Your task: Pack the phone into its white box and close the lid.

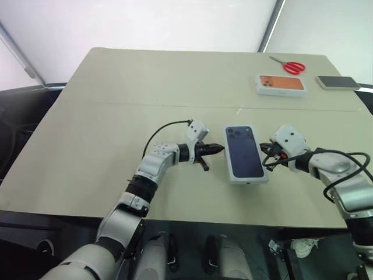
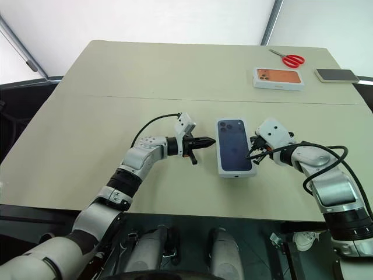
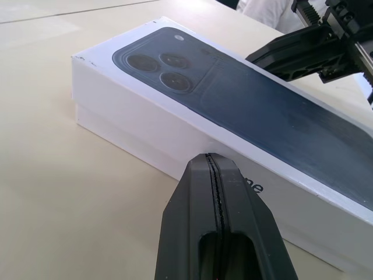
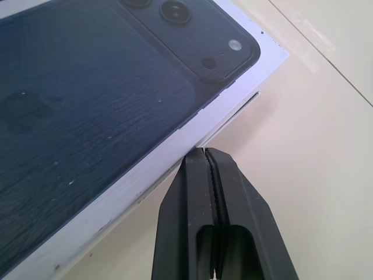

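Lid (image 1: pixel 245 153) not fully down on white box (image 3: pixel 140 137), pressed-together left gripper (image 1: pixel 217 149) and right gripper (image 1: pixel 266 148) flanking, perhaps touching, orange-pictured box (image 1: pixel 281 84), scissors (image 1: pixel 289 65), grey phone (image 1: pixel 337 82) well beyond.

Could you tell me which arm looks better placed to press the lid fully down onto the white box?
Probably the right: the shut right gripper is at the lid edge, while the left gripper sits slightly off it.

The lid (image 1: pixel 245 153), dark-blue phone picture up, sits not fully down on the white box (image 3: pixel 125 137).
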`<state>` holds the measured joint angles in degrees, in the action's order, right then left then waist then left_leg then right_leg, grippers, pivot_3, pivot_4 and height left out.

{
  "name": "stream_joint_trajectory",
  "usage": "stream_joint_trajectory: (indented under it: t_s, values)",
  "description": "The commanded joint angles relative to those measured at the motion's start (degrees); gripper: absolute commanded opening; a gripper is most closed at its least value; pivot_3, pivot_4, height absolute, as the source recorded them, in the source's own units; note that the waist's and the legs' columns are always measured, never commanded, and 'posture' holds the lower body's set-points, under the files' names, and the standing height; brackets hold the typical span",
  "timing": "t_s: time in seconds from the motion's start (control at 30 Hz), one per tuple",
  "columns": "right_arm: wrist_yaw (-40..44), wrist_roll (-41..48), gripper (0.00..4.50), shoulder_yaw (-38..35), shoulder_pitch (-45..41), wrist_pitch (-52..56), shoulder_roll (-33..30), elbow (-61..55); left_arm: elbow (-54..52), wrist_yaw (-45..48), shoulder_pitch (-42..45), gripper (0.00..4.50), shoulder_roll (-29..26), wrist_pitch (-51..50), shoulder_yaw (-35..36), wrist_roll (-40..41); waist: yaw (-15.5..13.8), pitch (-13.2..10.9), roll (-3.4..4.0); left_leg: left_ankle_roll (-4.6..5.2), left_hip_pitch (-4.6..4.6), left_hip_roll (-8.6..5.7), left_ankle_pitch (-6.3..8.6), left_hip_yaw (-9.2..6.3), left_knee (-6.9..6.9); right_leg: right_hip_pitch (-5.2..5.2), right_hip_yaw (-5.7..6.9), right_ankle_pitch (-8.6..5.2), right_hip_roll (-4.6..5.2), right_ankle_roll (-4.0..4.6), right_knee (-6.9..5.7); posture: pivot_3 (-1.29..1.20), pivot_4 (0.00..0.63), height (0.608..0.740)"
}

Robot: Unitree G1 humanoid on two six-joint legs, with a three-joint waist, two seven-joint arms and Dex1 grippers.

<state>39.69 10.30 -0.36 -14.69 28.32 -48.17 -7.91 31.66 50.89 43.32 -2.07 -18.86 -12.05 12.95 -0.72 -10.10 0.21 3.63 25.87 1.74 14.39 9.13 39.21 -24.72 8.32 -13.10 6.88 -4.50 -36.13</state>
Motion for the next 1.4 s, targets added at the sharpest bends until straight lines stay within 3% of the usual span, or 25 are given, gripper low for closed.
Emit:
stream_joint_trajectory:
  t_s: [0.03,0.7,0.93,1.23,1.4]
  values:
    - [0.16,-0.21,0.03,-1.02,-0.41,-0.55,0.63,-1.42,0.76,0.55,2.1,0.0,1.58,1.4,0.07,-0.24,-0.01,0.0,0.0,0.0,0.0,0.0,0.0,0.0,0.0,0.0,0.0,0.0,0.0,0.0,0.0,0.0,0.15,0.738]
    - [-1.73,-5.65,0.03,0.26,-2.67,-0.99,3.23,1.57,5.64,-1.48,4.16,0.0,0.89,5.24,2.15,-2.33,0.14,0.0,0.0,-0.01,-0.01,0.0,-0.01,0.01,0.01,0.0,0.0,0.0,-0.03,0.0,-0.02,0.0,0.15,0.738]
    - [-6.28,-4.9,0.03,-3.24,-10.8,-3.18,5.64,6.29,9.69,-7.97,11.36,0.0,2.98,8.71,8.26,-0.83,0.1,0.0,0.0,-0.01,-0.01,0.0,-0.02,0.01,0.03,-0.01,0.0,0.0,-0.03,0.0,-0.06,0.0,0.15,0.738]
    - [-3.75,-7.31,0.03,3.01,-11.7,-6.23,9.37,11.22,23.92,-11.37,15.01,0.0,7.95,14.72,4.94,-7.7,0.24,0.01,-0.03,0.02,-0.15,-0.06,-0.01,0.07,0.03,0.15,0.01,-0.01,-0.06,-0.06,-0.04,0.0,0.15,0.738]
    - [0.99,-11.72,0.03,8.93,-6.51,-5.5,5.65,9.27,22.96,-5.15,12.15,0.0,7.48,11.85,1.37,-10.08,0.3,0.1,-0.06,0.03,-0.43,-0.02,0.01,0.06,0.01,0.33,0.0,-0.02,-0.05,-0.05,-0.07,0.0,0.15,0.738]
